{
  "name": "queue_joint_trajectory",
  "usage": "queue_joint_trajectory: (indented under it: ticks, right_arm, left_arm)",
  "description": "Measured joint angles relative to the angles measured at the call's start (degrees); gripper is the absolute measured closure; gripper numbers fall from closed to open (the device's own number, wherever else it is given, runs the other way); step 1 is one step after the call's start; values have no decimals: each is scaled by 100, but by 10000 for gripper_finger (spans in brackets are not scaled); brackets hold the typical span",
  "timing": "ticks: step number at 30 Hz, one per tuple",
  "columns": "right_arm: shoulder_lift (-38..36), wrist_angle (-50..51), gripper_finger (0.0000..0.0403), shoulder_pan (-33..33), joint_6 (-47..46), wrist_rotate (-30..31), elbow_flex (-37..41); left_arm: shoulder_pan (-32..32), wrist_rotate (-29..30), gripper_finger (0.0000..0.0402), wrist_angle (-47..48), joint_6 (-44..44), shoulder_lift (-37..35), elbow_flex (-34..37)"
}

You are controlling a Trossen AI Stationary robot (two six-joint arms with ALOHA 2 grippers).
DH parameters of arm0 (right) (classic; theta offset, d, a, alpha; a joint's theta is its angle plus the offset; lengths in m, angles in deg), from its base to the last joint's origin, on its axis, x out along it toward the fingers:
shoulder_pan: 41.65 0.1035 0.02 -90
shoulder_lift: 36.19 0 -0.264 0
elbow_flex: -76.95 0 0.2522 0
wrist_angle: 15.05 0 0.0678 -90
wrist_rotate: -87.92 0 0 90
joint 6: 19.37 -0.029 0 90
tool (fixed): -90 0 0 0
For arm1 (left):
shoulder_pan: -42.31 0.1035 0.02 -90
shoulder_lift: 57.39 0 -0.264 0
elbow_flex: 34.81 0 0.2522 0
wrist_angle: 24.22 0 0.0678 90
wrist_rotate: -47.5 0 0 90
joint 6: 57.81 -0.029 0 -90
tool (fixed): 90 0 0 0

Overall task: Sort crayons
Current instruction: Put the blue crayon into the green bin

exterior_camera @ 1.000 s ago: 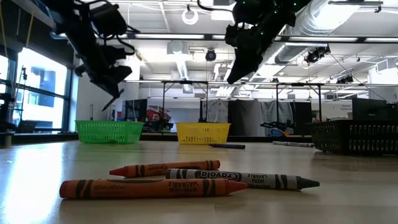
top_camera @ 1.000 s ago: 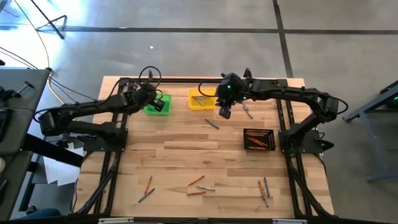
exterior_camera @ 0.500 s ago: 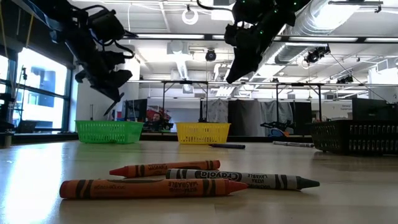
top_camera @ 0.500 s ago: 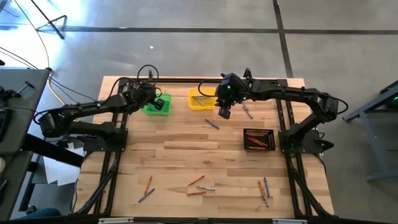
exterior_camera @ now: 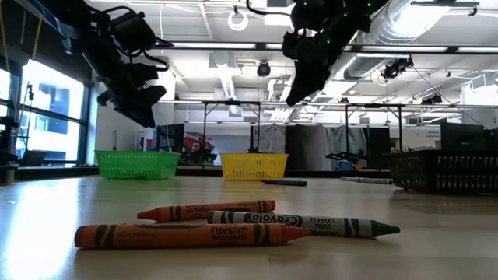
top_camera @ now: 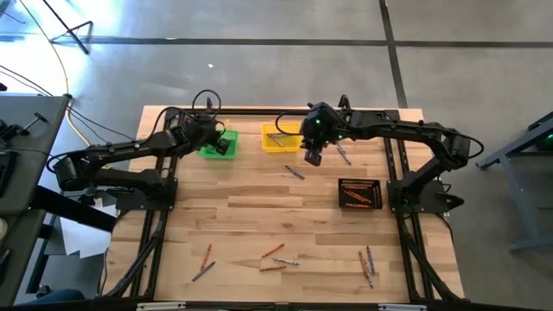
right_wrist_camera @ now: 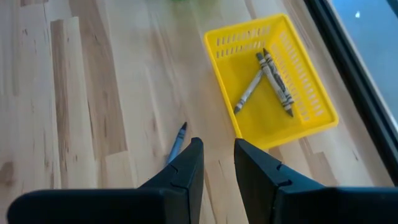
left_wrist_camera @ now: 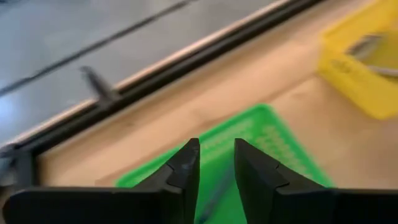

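My left gripper (top_camera: 223, 144) hangs over the green bin (left_wrist_camera: 273, 143) at the table's far side, fingers a little apart (left_wrist_camera: 216, 155) and empty. A thin grey streak (left_wrist_camera: 214, 193), blurred, shows in the bin below them. My right gripper (top_camera: 313, 156) hovers just near of the yellow bin (right_wrist_camera: 323, 118), fingers a little apart (right_wrist_camera: 218, 152) and empty. Three grey crayons (right_wrist_camera: 273, 78) lie in the yellow bin. A grey-blue crayon (right_wrist_camera: 176, 144) lies on the table below my right gripper. Several orange and grey crayons (top_camera: 273, 259) lie near the table's near edge.
A black bin (top_camera: 341, 183) with orange crayons stands at the right. Another grey crayon (top_camera: 343, 155) lies right of my right gripper. In the low view an orange crayon (exterior_camera: 187, 234) and a grey one (exterior_camera: 303, 224) lie close to the camera.
My left gripper has sunk a little over the green bin and shifted slightly toward the table's right. The thin stick that pointed down from its fingertips in the low view no longer shows there.
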Motion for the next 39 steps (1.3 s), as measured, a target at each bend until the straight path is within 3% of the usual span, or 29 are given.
queue_joint_trajectory:
  ticks: [7,10,17,22,26,29,39]
  right_arm:
    - [-2,322,320,24,-457,0,0]
    - [-2,417,320,75,-491,2,0]
    - [22,611,320,270,-895,50,0]
    - [22,708,320,522,-1163,589,0]
    - [124,695,320,699,-1288,874,-2]
    - [372,556,320,754,-1515,887,-2]
    - [1584,83,320,876,-1862,1005,-2]
  left_arm:
    - [-335,-1961,312,-910,-764,0,-4]
    - [-597,-2357,312,-1281,-922,35,-9]
    - [-1114,-2374,312,-1315,-982,152,-9]
    - [-1479,-2368,312,-1595,-1279,496,-9]
    - [-1607,-2006,312,-1540,-874,695,-9]
    - [-1662,-1758,312,-1536,-587,708,-7]
    - [-1961,-1762,312,-1401,-579,335,-7]
